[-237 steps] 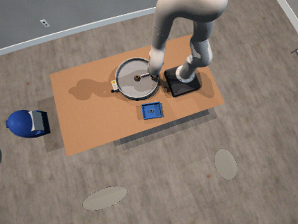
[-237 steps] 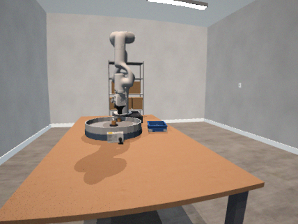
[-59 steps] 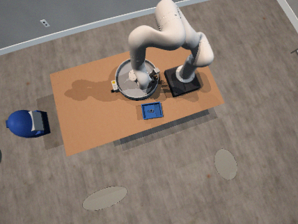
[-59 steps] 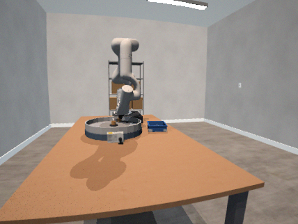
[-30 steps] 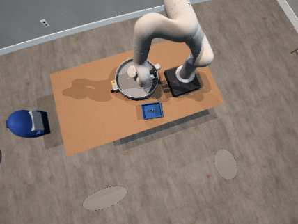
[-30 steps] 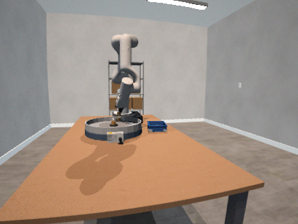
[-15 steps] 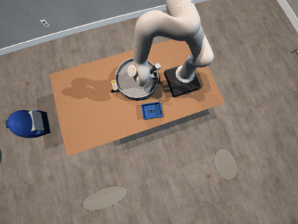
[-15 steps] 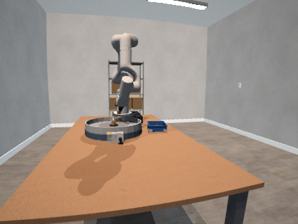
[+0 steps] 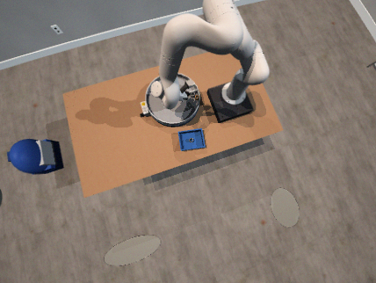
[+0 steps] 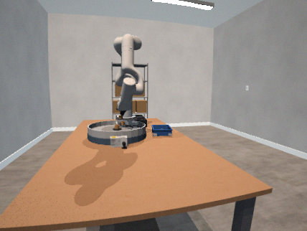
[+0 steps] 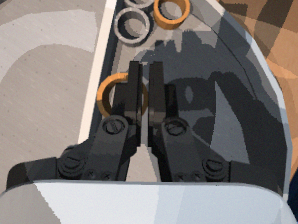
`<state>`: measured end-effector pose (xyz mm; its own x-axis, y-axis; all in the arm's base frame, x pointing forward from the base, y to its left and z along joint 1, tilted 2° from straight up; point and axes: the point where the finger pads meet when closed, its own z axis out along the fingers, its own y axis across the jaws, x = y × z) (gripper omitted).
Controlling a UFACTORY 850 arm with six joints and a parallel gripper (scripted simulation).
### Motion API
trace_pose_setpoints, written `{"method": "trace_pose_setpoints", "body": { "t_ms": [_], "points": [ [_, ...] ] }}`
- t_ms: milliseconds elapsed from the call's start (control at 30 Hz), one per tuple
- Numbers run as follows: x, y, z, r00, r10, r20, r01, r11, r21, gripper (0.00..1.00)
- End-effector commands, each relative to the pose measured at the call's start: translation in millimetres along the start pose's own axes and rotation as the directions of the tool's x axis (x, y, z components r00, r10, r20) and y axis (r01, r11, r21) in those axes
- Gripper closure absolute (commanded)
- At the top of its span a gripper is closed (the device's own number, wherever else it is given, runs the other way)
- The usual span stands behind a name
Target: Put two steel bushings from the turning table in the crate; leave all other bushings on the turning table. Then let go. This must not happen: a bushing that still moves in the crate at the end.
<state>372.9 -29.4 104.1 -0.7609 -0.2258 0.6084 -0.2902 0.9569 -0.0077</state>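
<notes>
My gripper (image 11: 145, 80) (image 10: 122, 116) hangs over the right side of the round grey turning table (image 9: 171, 118) (image 10: 107, 135) (image 11: 45, 100). Its fingers are shut on the wall of an orange bushing (image 11: 106, 89), whose ring sticks out to the left of the left finger. A grey steel bushing (image 11: 131, 41) and a second orange bushing (image 11: 172, 24) lie further ahead on the table, and the edge of another grey bushing shows at the top of the wrist view. The blue crate (image 9: 180, 141) (image 10: 161, 130) stands on the desk in front of the turning table, with one small bushing (image 9: 191, 140) inside.
The arm's black base (image 9: 230, 105) stands right of the turning table. A small control box (image 9: 143, 106) (image 10: 118, 142) sits at the table's rim. The wooden desk (image 9: 114, 149) carries everything. A blue bin (image 9: 31, 156) stands on the floor to the left.
</notes>
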Motion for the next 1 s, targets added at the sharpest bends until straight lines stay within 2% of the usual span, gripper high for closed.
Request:
{"method": "trace_pose_setpoints", "body": {
  "t_ms": [0, 233, 867, 967],
  "points": [
    [-28.4, -21.5, -23.1, 1.000, 0.000, -0.003, 0.000, 1.000, -0.001, 1.00],
    [-63.7, -49.0, -52.5, 1.000, 0.000, -0.003, 0.000, 1.000, -0.001, 1.00],
    [-67.3, -51.7, -55.2, 1.000, 0.000, -0.003, 0.000, 1.000, -0.001, 1.00],
    [-73.6, -51.8, -48.1, 1.000, 0.000, -0.003, 0.000, 1.000, -0.001, 1.00]
  ]
}}
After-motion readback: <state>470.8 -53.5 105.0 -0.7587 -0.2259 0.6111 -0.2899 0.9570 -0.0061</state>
